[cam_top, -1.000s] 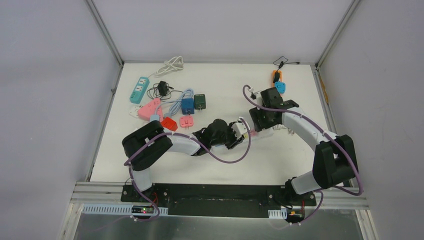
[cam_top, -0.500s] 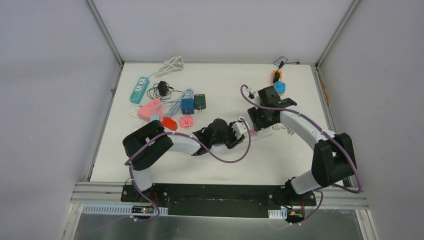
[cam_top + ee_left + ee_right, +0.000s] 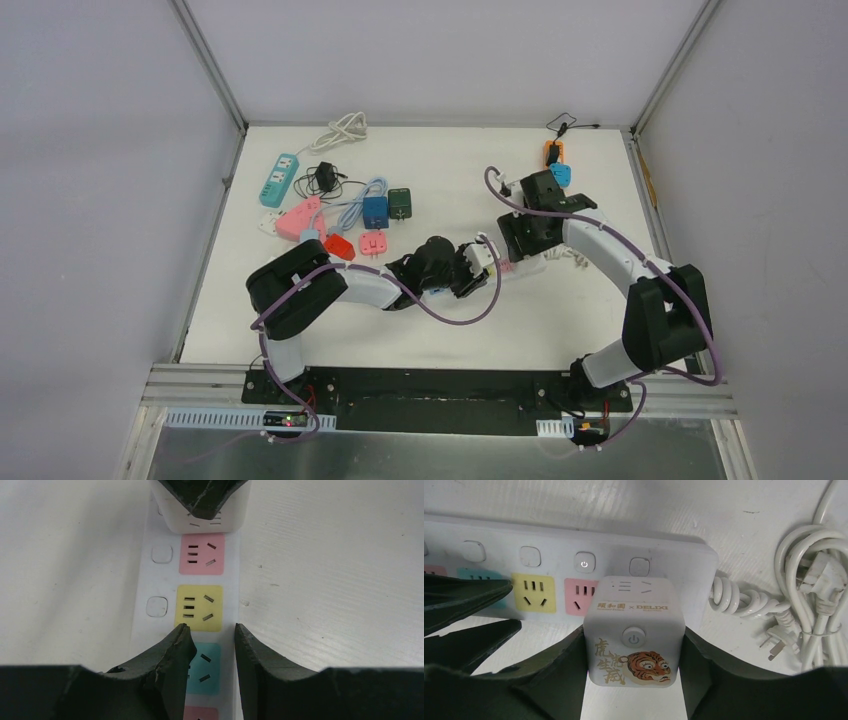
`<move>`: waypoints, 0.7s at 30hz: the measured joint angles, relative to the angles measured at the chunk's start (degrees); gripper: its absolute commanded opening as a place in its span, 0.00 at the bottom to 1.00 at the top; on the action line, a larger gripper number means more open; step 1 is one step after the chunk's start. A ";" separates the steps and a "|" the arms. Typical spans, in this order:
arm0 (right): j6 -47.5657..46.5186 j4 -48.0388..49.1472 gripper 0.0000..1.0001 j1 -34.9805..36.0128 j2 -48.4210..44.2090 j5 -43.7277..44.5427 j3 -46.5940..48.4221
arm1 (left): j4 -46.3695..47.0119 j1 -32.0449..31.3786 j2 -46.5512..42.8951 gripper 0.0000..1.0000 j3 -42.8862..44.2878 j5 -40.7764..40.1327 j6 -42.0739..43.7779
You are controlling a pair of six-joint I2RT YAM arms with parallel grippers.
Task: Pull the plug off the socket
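Right fingers (image 3: 556, 675) stand closed against both flanks of the cube plug (image 3: 634, 630), one on each side, in contact. Left fingers (image 3: 170, 665) stand a little apart and grip nothing; their tips sit over the teal socket (image 3: 205, 667), one on the strip face and one along its edge, judged to be pinning it down.

Counter (image 3: 420, 330): white, with both arms meeting near its middle. A cluster of other plugs and strips lies well apart at the far left.

Power strip (image 3: 674, 560): flat on the counter, its coiled white cord (image 3: 814, 580) just beside the plug end.

Cube plug: seated in the end socket of the strip, next to the pink socket (image 3: 201, 554), with the yellow socket (image 3: 198, 607) beyond that. No gap between cube and strip can be made out in either wrist view.

Progress, as judged: reach, grasp and hold-down are done. Extraction is not yet done. Left to do is a straight pull away from the strip face while the left fingers resist.
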 measured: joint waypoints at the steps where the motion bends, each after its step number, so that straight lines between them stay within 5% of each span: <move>1: 0.13 -0.33 0.00 -1.07 -0.09 -1.97 -0.02 | 0.02 0.00 0.02 0.36 0.00 0.17 -0.02; 7: 0.15 -0.46 0.00 -3.58 -0.42 -7.76 0.07 | 0.09 0.02 0.00 0.36 0.00 0.52 -0.26; 21: -2.36 -3.21 0.00 -2.51 -3.39 -5.75 0.24 | 0.44 0.00 0.63 0.36 0.42 0.92 -1.46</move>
